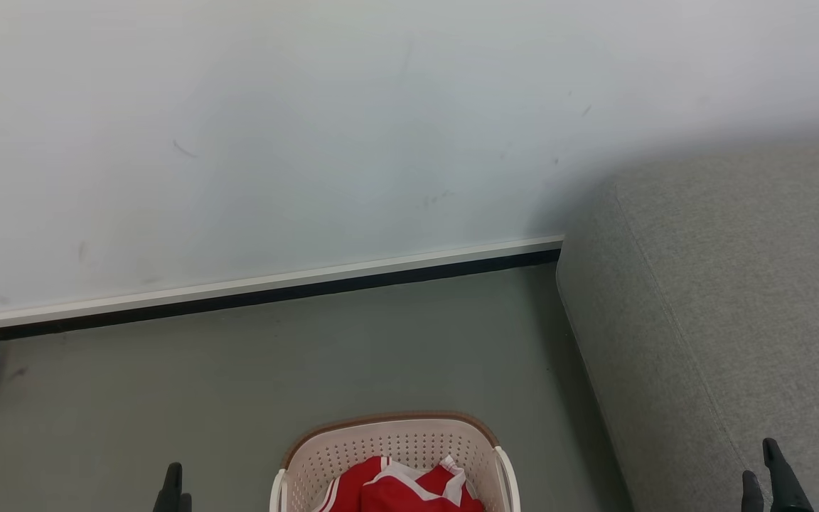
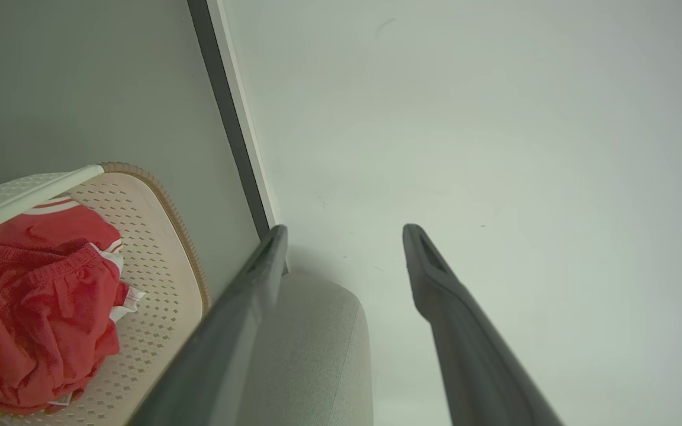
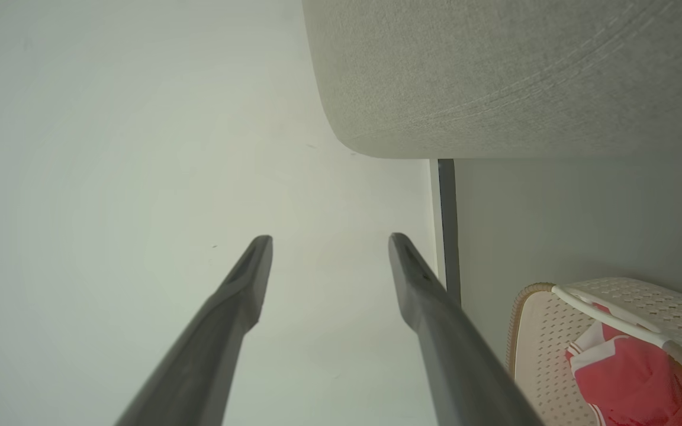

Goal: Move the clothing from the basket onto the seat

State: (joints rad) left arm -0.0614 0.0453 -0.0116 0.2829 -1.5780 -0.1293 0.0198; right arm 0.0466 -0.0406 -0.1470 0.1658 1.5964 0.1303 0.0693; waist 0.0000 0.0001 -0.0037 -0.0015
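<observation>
Both claws hung released and empty, the left gripper point(image 2: 344, 232) and right gripper point(image 3: 329, 239) apart, seemingly poised to reach down. Crumpled red thin-fabric clothing with white trim point(image 1: 399, 489) lay between them inside a cream perforated plastic basket point(image 1: 388, 421), on grey floor point(image 1: 239, 370) beside the large grey upholstered seat point(image 1: 736, 299).

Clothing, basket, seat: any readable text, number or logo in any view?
None readable.
The clothing shows red fabric and white trim; a small dark mark on it in the left wrist view is too blurred to read.
The basket, the seat and the wall bear no lettering.
</observation>
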